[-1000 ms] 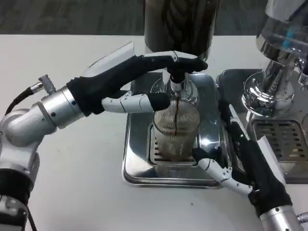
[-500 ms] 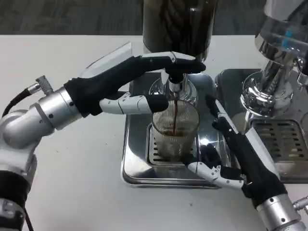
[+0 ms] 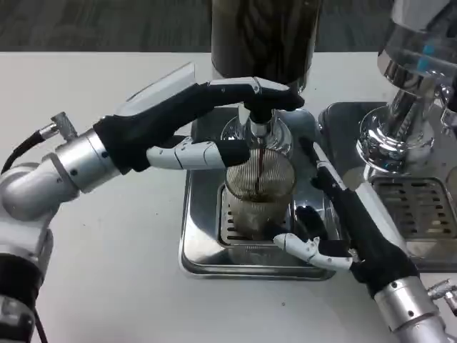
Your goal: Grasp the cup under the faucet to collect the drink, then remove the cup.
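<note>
A ribbed clear cup (image 3: 260,191) stands on the grate of a steel drip tray (image 3: 203,246), under the faucet (image 3: 258,128). A thin dark stream runs from the faucet into the cup, which holds some brown drink. My left hand (image 3: 175,121) reaches in from the left; its fingers (image 3: 260,89) lie stretched over the faucet's top, and its thumb (image 3: 207,153) points at the cup's rim. My right hand (image 3: 353,221) is open around the cup's right side. Its thumb (image 3: 307,247) is by the cup's base and its fingers (image 3: 321,168) extend behind, apart from the glass.
A dark drink tank (image 3: 264,36) rises behind the faucet. To the right stands a second chrome dispenser (image 3: 396,136) with its own drip tray (image 3: 421,207), close to my right forearm. White table (image 3: 107,271) spreads to the left and front.
My right hand has moved left and farther in around the cup, its thumb nearer the cup's base. My left hand stays on the faucet and the stream keeps running.
</note>
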{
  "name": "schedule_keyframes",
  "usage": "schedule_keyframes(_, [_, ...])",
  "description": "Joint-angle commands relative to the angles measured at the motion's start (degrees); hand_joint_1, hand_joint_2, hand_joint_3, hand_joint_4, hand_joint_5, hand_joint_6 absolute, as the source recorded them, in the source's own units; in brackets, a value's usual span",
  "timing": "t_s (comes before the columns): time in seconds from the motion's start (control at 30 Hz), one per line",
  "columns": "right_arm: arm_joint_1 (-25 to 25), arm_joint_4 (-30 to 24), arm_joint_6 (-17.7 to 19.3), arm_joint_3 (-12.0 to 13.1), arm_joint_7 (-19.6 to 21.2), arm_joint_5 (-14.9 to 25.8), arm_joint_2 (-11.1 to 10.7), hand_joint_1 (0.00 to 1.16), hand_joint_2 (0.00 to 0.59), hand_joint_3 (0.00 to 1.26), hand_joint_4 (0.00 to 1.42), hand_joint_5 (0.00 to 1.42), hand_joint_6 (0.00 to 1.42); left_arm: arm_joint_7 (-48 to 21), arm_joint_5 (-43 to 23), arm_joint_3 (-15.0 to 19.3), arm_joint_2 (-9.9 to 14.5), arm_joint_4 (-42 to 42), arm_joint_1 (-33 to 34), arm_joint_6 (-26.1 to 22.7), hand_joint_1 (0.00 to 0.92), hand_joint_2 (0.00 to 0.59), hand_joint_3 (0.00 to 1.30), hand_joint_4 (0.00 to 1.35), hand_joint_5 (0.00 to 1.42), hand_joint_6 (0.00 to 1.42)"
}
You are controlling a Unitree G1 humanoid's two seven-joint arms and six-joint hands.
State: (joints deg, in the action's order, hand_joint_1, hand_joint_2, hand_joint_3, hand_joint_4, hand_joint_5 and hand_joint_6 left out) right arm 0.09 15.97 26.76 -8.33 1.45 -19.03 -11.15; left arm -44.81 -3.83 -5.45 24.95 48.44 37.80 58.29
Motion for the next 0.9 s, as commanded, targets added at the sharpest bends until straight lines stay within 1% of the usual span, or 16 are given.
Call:
schedule_keyframes(0.03, [-1.6,1.1,-0.9,-0.4,0.0,0.3,0.4,0.75,0.207,0.0,0.0,0.0,0.11,-0.7,1.2,-0.7,1.3,-0.3,-2.0,-0.2,0.0,0.107,0.31,0.26,0.24,0.15])
schedule_keyframes(0.33, [-4.3,4.1,-0.5,-1.2,-1.2,1.5,0.6,0.74,0.209,0.0,0.0,0.0,0.11,-0.4,1.2,-0.7,1.8,-0.7,-2.2,-0.4,0.0,0.108,0.32,0.27,0.25,0.16])
schedule_keyframes(0.4, [-4.9,4.8,-0.3,-1.3,-1.5,1.7,0.6,0.73,0.22,0.0,0.0,0.0,0.11,-0.4,1.2,-0.8,1.9,-0.7,-2.3,-0.5,0.0,0.108,0.32,0.27,0.25,0.16])
schedule_keyframes(0.9, [-8.2,9.4,0.8,-1.9,-2.0,2.4,1.5,0.72,0.219,0.0,0.0,0.0,0.11,-0.1,1.4,-0.9,2.3,-1.0,-2.8,-0.5,0.0,0.109,0.32,0.28,0.25,0.16])
